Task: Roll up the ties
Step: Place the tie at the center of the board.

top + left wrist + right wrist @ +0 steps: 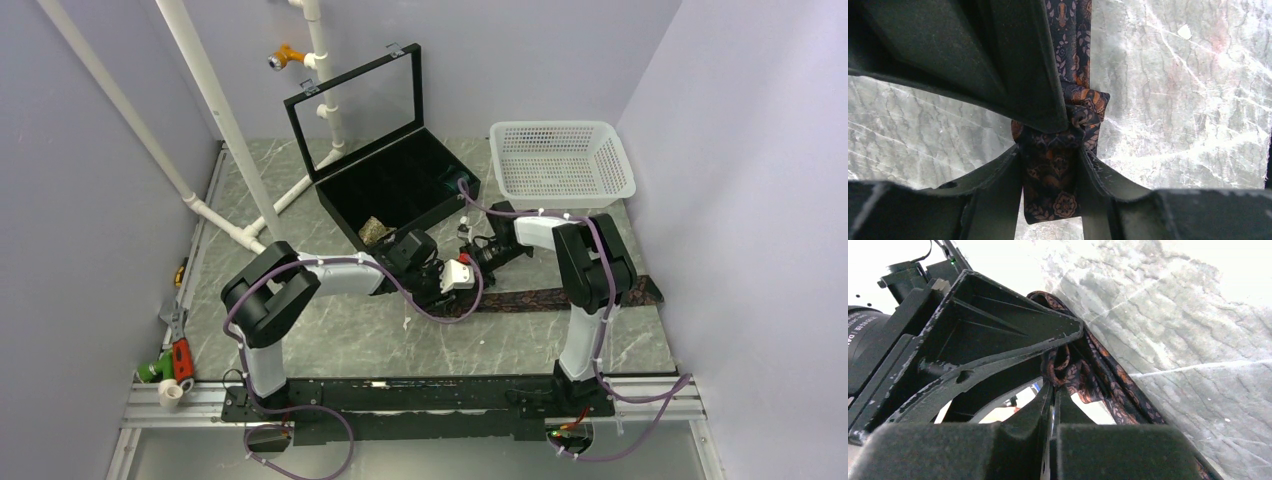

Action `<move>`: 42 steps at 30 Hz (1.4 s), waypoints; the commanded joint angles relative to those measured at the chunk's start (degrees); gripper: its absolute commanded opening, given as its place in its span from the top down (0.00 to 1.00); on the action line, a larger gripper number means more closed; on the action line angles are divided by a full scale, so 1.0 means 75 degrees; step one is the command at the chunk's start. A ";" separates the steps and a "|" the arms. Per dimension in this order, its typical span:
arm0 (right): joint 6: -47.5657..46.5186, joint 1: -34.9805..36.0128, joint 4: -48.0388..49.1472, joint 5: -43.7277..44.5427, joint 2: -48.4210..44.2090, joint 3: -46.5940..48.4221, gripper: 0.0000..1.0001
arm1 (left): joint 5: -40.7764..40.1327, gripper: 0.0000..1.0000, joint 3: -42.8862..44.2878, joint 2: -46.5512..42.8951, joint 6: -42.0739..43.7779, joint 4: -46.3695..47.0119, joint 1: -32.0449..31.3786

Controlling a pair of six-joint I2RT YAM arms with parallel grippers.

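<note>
- The left gripper (1050,152) is opening around the bunched end of the tie (1050,192) at a middling gap, with fabric filling the space between its jaws.
- The right gripper (1053,390), close against the left, is all but closed and appears to nip a fold of the same tie at its tips.
- Beyond both, the tie trails flat over the table (1173,100), out under the right arm.
- The tie looks light, limp and slippery, so it probably holds best pinched across the bunch.
</note>
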 commanded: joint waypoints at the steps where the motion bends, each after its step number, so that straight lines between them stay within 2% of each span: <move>1: -0.0240 0.0018 -0.0170 0.0056 0.0070 0.0289 1.00 | -0.0394 0.50 -0.0026 0.0022 0.0055 -0.0630 -0.0051; 4: -0.0316 0.0017 -0.0121 0.0088 -0.0092 0.0193 1.00 | -0.0254 0.35 -0.0227 -0.0457 -0.0007 -0.0369 0.0033; 6: -0.0310 0.0021 -0.0051 0.0075 -0.0206 0.0096 1.00 | -0.0048 0.22 -0.0506 -0.0943 -0.0087 0.0020 0.0103; 7: -0.0294 0.0016 0.0005 0.0065 -0.0280 0.0029 1.00 | 0.0039 0.11 -0.0610 -0.1142 -0.0105 0.0190 0.0123; 9: -0.0235 0.0016 0.0154 0.0094 -0.0389 -0.0042 1.00 | 0.0255 0.02 -0.0704 -0.1410 -0.0131 0.0338 0.0117; 14: -0.0187 0.0020 0.0266 0.0061 -0.0400 -0.0044 1.00 | 0.0491 0.01 -0.0600 -0.1384 -0.0292 0.0586 0.0062; 24: -0.0193 0.0018 0.0315 -0.0116 -0.0621 -0.0108 1.00 | 0.0017 0.00 -0.0371 -0.0168 -0.0113 0.0944 -0.0227; 29: -0.0162 0.0015 0.0312 -0.0263 -0.0774 -0.0114 1.00 | -0.0318 0.01 -0.0323 0.0159 0.0145 0.0698 -0.0306; 31: -0.0202 0.0011 0.0202 -0.0296 -0.0851 -0.0114 1.00 | -0.0380 0.10 -0.0273 0.0189 0.0227 0.0481 -0.0308; 33: -0.0310 0.0017 0.0036 -0.0282 -0.0930 -0.0114 1.00 | -0.0309 0.30 -0.0303 0.0122 0.0358 0.0414 -0.0301; 38: -0.0702 -0.0039 -0.0419 0.0110 -0.0986 -0.0267 1.00 | -0.0344 0.45 -0.0438 -0.0022 0.0382 0.0188 -0.0309; 41: -0.0911 -0.0103 -0.0423 0.0598 -0.0901 -0.0338 1.00 | -0.0450 0.68 -0.0403 -0.0017 0.0329 0.0113 -0.0306; 42: -0.0924 -0.0146 -0.0400 0.0757 -0.0869 -0.0364 1.00 | -0.0466 0.73 -0.0416 -0.0026 0.0312 0.0113 -0.0315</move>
